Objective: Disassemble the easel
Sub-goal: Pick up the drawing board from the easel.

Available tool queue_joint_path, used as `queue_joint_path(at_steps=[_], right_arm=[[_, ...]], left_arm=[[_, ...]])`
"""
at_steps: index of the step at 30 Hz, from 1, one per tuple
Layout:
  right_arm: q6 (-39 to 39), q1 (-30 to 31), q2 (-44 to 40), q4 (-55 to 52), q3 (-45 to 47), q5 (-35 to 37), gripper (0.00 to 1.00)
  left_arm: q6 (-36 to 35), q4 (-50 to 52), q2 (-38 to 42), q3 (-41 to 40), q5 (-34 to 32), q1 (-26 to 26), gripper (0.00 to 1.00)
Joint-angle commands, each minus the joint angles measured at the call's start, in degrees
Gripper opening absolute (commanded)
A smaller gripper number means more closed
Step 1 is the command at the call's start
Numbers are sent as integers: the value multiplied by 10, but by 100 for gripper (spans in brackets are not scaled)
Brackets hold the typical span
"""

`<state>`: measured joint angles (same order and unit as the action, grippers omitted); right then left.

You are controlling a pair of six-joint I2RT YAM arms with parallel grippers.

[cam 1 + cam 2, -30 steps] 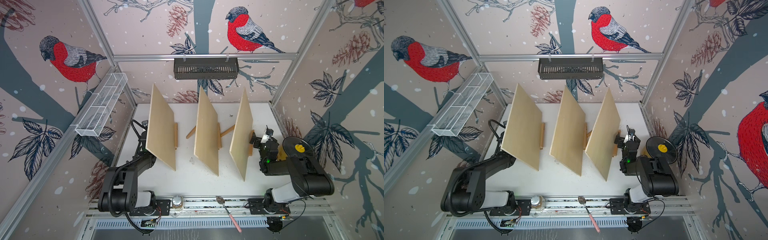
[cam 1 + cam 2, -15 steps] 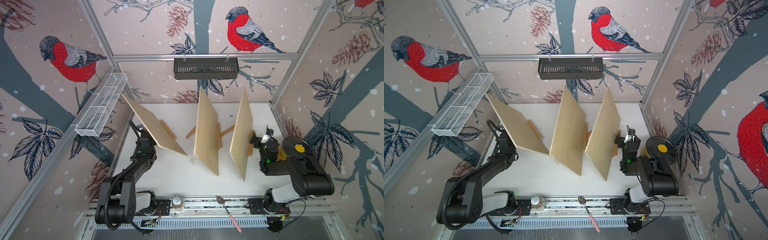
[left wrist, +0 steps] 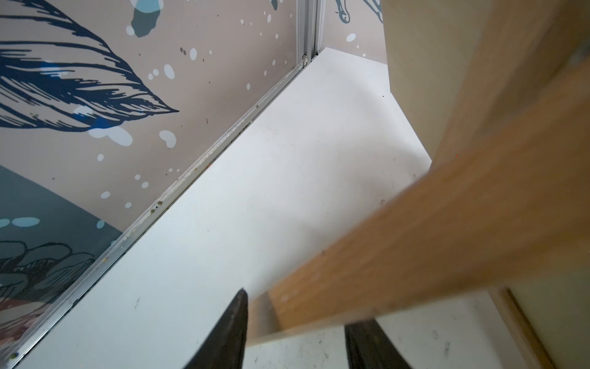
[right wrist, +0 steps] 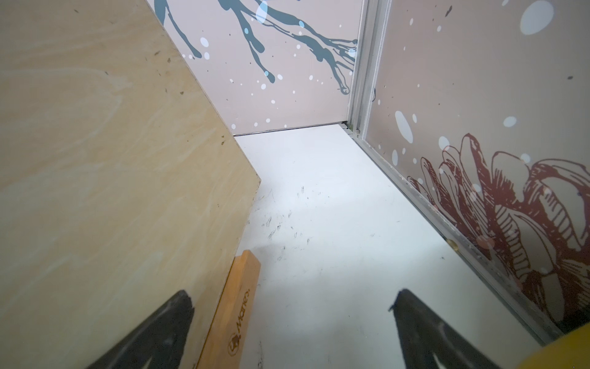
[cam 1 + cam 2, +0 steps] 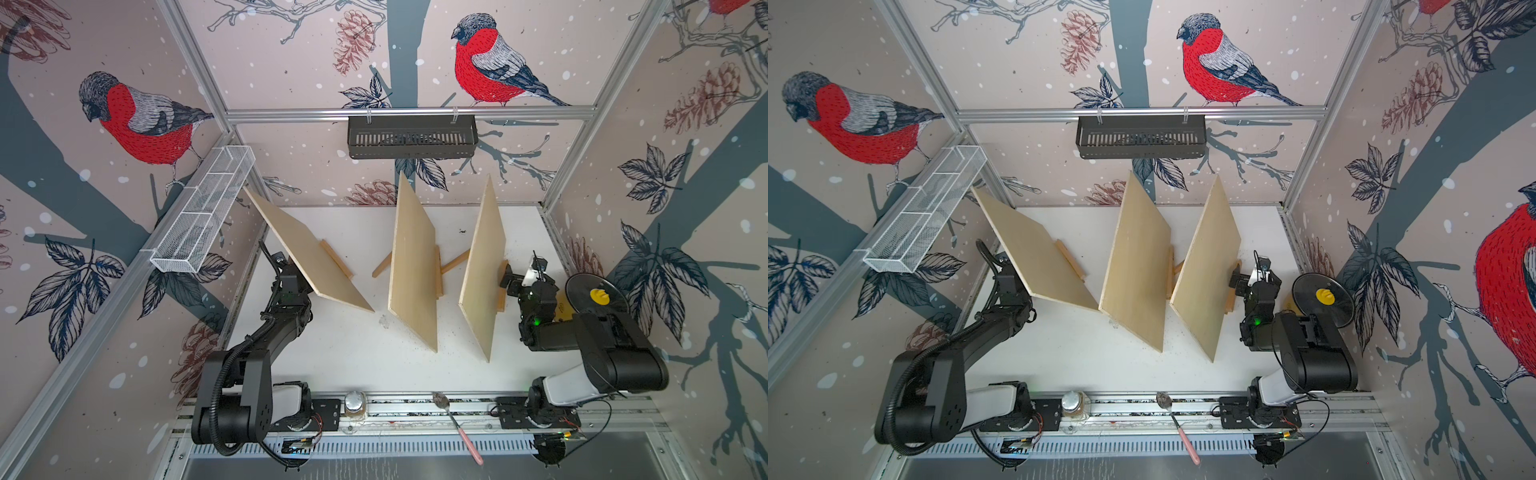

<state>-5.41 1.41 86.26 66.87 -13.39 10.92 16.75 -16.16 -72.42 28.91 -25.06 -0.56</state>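
Observation:
Three wooden easels, each carrying a pale plywood board, stand in a row on the white table (image 5: 353, 357). The left board (image 5: 303, 253) stands turned at an angle, its far edge towards the left wall, with its ledge bar (image 5: 336, 259) showing. Behind it sits my left gripper (image 5: 291, 276), open; in the left wrist view a blurred wooden leg (image 3: 431, 230) crosses between its parted fingers (image 3: 238, 319). The middle board (image 5: 411, 270) and right board (image 5: 482, 274) stand upright. My right gripper (image 5: 509, 276) is wide open beside the right board's ledge (image 4: 242, 287), holding nothing.
A black basket (image 5: 411, 137) hangs on the rear wall and a white mesh basket (image 5: 203, 216) on the left wall. A black disc with a yellow centre (image 5: 596, 293) sits by the right arm. A jar (image 5: 354, 405) and a spoon (image 5: 453, 419) lie on the front rail.
The left board turned, its far edge now towards the left wall, and my left gripper turned and shifted a little towards the front. The left fingers have spread. The right arm stayed put.

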Motion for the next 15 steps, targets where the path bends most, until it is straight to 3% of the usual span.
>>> queue_joint_path(at_steps=[1, 8, 15], right_arm=[[7, -1, -1, 19, -1, -1, 99], [7, -1, -1, 19, -1, -2, 99], [7, -1, -1, 19, -2, -1, 99]], left_arm=[[44, 75, 17, 13, -18, -1, 48], [112, 186, 67, 10, -70, -2, 51], [192, 234, 133, -26, -111, -6, 54]])
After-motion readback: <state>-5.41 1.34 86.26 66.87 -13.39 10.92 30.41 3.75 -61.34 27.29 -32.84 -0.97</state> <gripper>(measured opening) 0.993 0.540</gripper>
